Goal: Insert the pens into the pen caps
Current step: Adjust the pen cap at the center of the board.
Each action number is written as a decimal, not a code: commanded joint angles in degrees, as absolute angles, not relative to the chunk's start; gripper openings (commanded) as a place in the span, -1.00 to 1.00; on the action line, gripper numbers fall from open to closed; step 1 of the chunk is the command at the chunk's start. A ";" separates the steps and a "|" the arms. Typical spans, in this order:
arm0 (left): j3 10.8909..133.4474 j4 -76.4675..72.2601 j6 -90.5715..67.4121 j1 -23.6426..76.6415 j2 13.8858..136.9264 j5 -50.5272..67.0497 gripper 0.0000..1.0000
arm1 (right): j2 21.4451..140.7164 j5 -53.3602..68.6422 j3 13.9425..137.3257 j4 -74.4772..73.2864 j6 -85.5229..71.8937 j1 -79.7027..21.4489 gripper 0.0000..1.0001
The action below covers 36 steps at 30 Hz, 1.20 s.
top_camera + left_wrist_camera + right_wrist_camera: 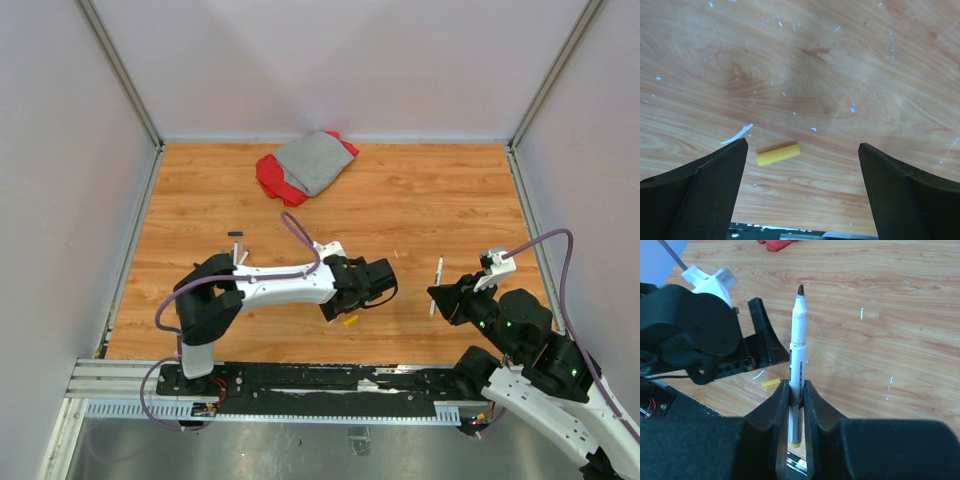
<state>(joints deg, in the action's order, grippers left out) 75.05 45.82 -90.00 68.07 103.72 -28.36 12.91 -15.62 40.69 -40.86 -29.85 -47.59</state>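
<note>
— While the right gripper was being considered, what was found between its jaws?
— A pen was found clamped there by its lower barrel. It was held roughly level, its bare dark tip pointed away from the wrist and a yellow end seen beyond the fingers. It was held off the table, on the right side.
— And the left gripper?
— Its fingers were seen spread wide, with nothing between them. Just beneath, a yellow cap was seen lying on its side on the wood, untouched.
— Which step was judged to be in hand?
— The pairing of the yellow-ended pen with that cap; no capping was done yet. The cap would have to be gripped across its short body and lifted with its open mouth turned toward the pen tip. Tip and mouth would then have to be lined up closely before being pushed together.
— What was counted?
— One pen for certain, the held one. Two caps were counted: the yellow one, and a dark cap lying well apart beyond the left arm. A pale stick by that arm's elbow could not be told for a pen. One heap of red and grey cloth was noted at the far edge.
</note>
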 commanded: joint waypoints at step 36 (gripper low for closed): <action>74.99 48.49 -97.45 70.61 112.18 -20.12 0.43 | 11.19 -16.08 40.00 -42.31 -31.24 -47.81 -0.88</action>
<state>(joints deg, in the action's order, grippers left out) 75.81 49.32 -95.90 69.89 110.34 -20.32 11.84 -15.57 39.88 -41.87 -31.22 -47.59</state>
